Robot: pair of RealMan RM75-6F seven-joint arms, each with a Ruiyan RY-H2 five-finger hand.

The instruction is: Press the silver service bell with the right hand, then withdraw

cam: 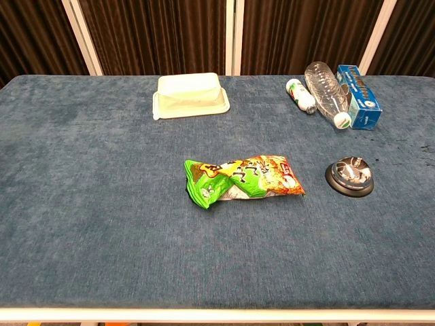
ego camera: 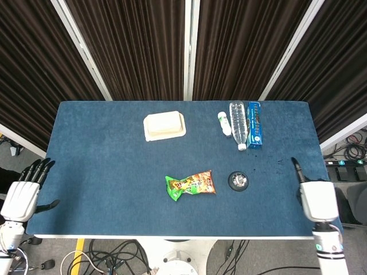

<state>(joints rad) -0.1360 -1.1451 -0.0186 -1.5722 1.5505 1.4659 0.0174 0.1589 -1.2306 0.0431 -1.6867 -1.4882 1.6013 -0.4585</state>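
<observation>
Covering the whole surface (ego camera: 114, 172) is a blue cloth, and you are working in front of dark pleated curtains (ego camera: 137, 46) with white posts. Your right robot hand (ego camera: 317, 198) is hovering at the right edge of the surface, holding nothing, one finger pointing forward; whether the rest are curled I cannot tell. It is sitting well apart from the silver service bell (ego camera: 238, 180), which is resting beside the green snack bag (ego camera: 191, 184). Your left robot hand (ego camera: 24, 192) is hanging off the left edge, fingers spread, gripping nothing.
</observation>
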